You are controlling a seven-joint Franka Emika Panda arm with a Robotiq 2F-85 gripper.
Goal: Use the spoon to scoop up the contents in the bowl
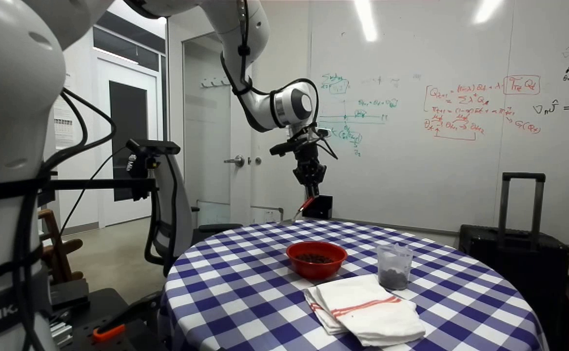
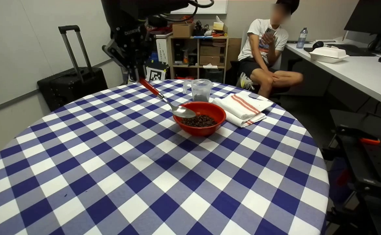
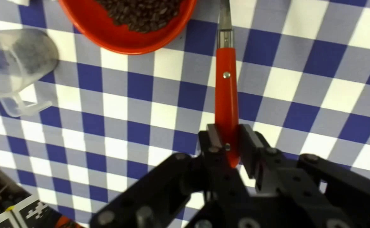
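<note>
The end effector (image 3: 228,134) pinches the spoon (image 3: 226,85), whose head (image 2: 184,112) shows in an exterior view, not the wrist view.

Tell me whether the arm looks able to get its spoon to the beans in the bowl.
Probably yes: the fingers hold the spoon beside the bowl, whose top is open, so the beans lie uncovered. Only the rim seems in the way.

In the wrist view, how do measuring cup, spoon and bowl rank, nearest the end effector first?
1. Red-handled spoon, held in the end effector.
2. Red bowl, picture's top, left of the spoon.
3. Clear measuring cup, picture's far left.
</note>
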